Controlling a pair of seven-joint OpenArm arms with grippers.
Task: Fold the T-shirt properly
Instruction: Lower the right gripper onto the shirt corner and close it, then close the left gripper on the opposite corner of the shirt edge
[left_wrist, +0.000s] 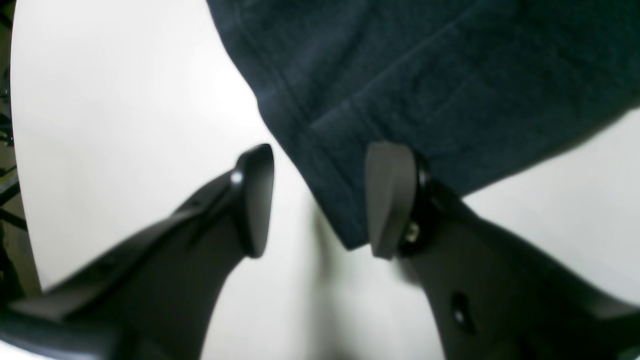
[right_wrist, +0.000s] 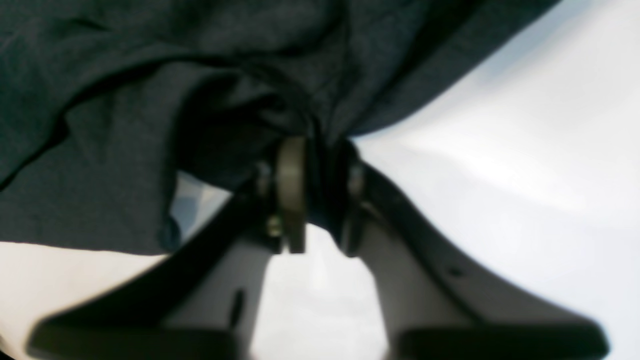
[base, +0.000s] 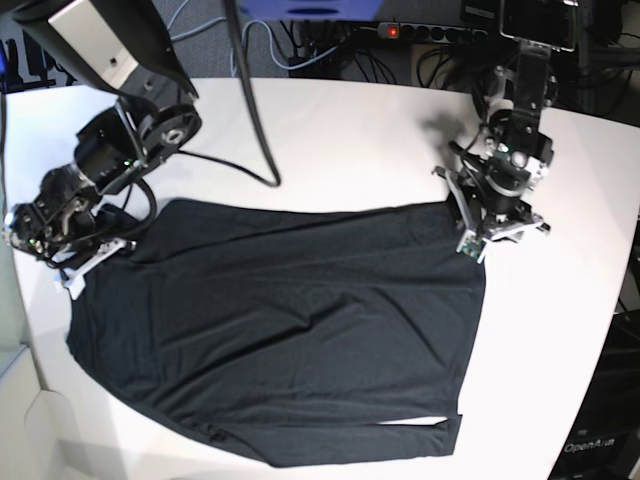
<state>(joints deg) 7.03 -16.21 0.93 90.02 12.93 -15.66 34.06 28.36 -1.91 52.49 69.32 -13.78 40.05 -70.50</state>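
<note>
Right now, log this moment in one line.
shirt: spread on table | right gripper: shut on shirt | left gripper: open at shirt corner

A white table with a rounded edge carried the dark T-shirt, which lay spread flat and lightly wrinkled across its middle and near side, while black cables trailed over the bare far part of the tabletop.

The base camera looks down from high above on the whole white worktop. Each wrist camera sits close behind its tool, facing a shirt corner, which the base view shares.
</note>
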